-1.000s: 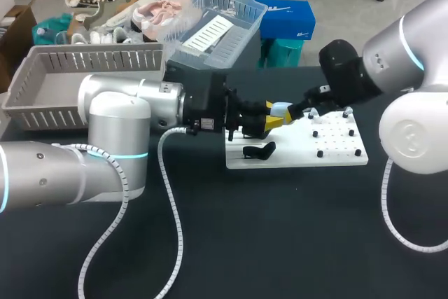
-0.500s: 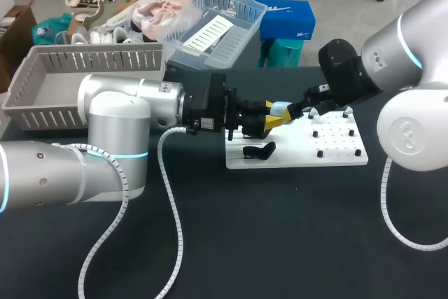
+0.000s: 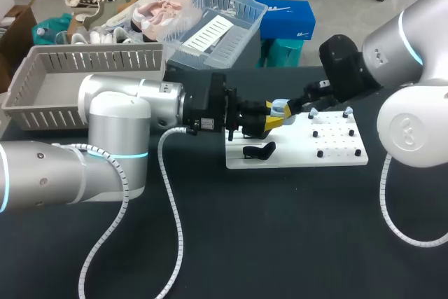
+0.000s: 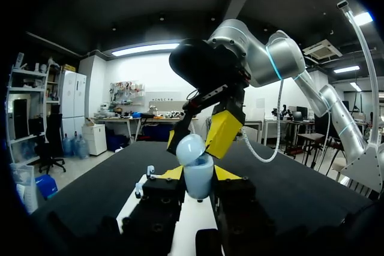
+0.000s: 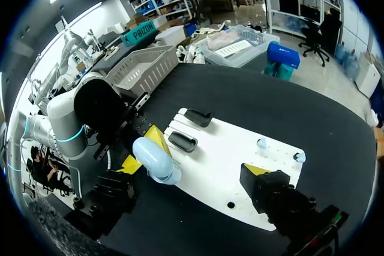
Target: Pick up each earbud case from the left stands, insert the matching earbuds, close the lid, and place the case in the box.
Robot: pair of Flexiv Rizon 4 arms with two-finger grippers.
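Case (image 3: 279, 109) — pale blue, lid tipped open, inside hidden — is pinched in the left gripper (image 4: 198, 175) above the white board (image 3: 336, 155). Right gripper (image 5: 192, 166) straddles it, fingers spread. Grey basket (image 3: 91, 59) stands behind the left arm.

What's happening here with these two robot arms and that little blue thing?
The left gripper is shut on a pale blue earbud case and holds it above the white board. The right gripper hangs open close by the case's lid, which looks tipped open. A black stand sits on the board below them.
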